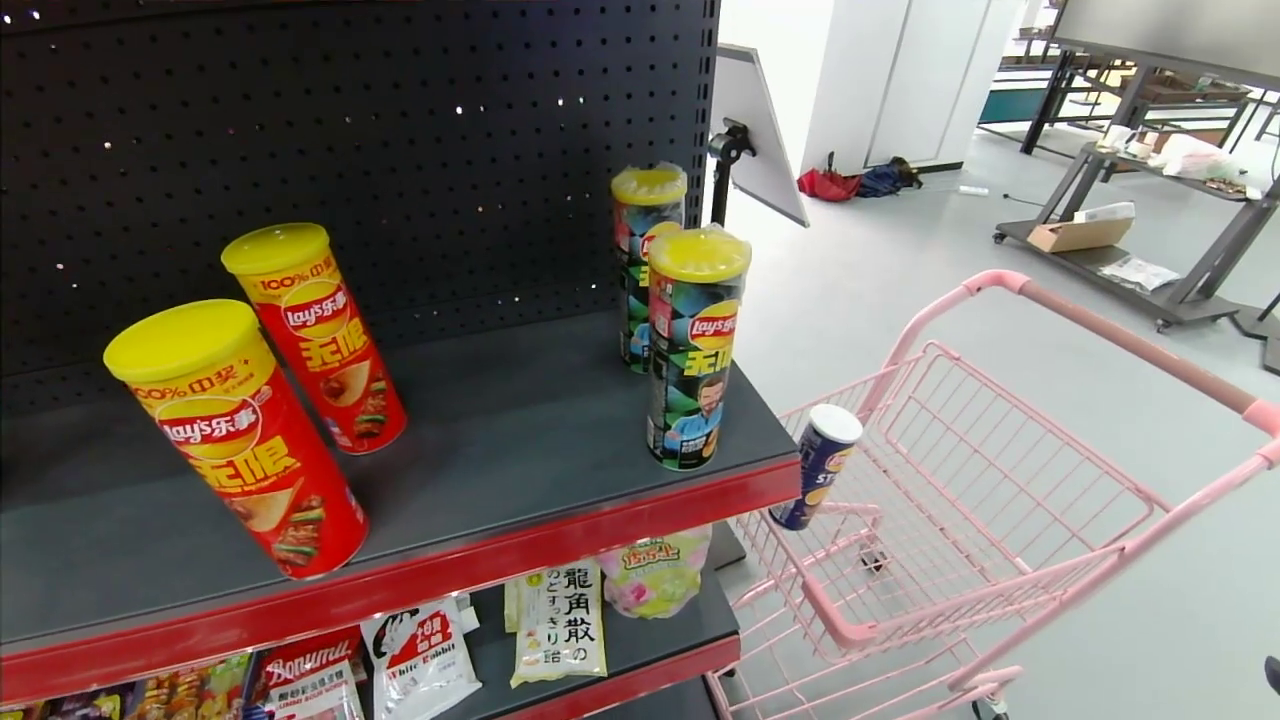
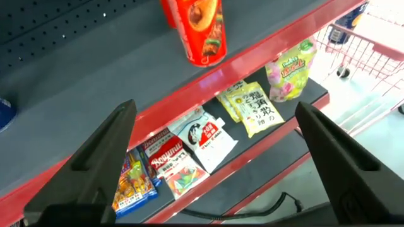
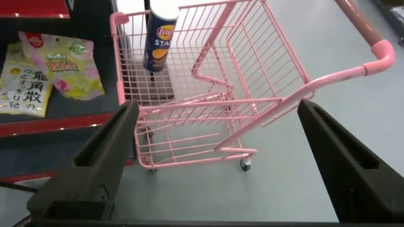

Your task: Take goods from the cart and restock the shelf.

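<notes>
left claw (image 2: 214, 110) hung wide open, empty, by the shelf (image 1: 500, 440) front. shelf held 2 red cans (image 1: 235, 440) on the left and 2 green cans (image 1: 695, 345) on the right, grouped by flavour imo. 1 blue can (image 1: 815, 465) leaned in the cart (image 1: 1100, 330) corner nearest the shelf. right claw (image 3: 218, 107) was open above the cart, prob for grabbing it.

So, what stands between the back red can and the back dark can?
Nothing: head view shows bare shelf from back red can to back dark can.
</notes>
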